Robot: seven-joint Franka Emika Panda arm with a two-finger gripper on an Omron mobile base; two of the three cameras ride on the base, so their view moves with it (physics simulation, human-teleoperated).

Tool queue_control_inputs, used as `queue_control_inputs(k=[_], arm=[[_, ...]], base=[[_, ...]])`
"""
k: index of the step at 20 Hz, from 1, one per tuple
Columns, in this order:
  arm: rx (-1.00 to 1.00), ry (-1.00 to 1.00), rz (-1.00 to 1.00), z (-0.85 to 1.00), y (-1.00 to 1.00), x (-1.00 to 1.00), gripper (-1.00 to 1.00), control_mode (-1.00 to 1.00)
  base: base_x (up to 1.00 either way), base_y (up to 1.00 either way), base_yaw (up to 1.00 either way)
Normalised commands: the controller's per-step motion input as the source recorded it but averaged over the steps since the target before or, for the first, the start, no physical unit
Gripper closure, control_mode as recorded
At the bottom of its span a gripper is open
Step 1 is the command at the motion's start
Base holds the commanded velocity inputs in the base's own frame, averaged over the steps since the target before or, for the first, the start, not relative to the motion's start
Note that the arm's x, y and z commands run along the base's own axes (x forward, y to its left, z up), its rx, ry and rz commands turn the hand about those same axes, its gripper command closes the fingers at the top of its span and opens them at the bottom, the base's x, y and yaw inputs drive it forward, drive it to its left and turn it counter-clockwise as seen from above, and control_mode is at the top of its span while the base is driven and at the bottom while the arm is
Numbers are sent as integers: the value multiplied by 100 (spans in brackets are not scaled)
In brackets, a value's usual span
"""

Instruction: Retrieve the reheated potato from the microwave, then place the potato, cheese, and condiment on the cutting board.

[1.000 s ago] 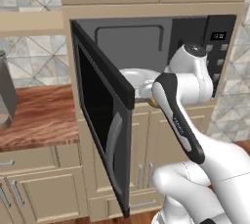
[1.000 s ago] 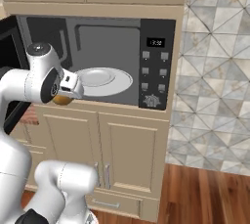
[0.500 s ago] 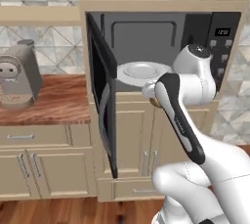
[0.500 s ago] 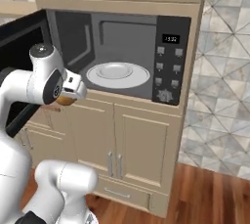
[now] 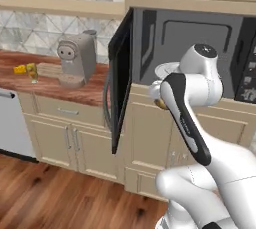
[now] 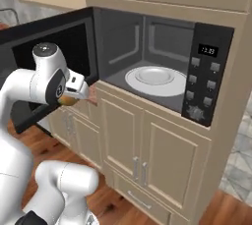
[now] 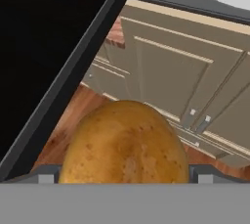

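Clamped between the hand's fingers, the potato hangs outside the microwave, in front of the cabinet doors below it. Its door stands wide open, and a white plate sits inside. Far left on the surface, the cheese and condiment stand just beside the board, near a grey coffee machine.

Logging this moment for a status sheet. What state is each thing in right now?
microwave: door open, plate inside bare
potato: held in the claw, outside the microwave
cheese: on the counter
condiment: upright beside the cheese
cutting board: flat on the counter
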Motion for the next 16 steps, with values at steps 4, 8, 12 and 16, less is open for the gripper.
queue_control_inputs(k=[4,8,12,16], arm=[[0,0,0,0,0,0,100,100],[0,0,0,0,0,0,100,100],[0,0,0,0,0,0,100,100],[0,0,0,0,0,0,100,100]], base=[[-50,-41,53],[-52,-27,62],[-37,6,84],[-23,31,58]])
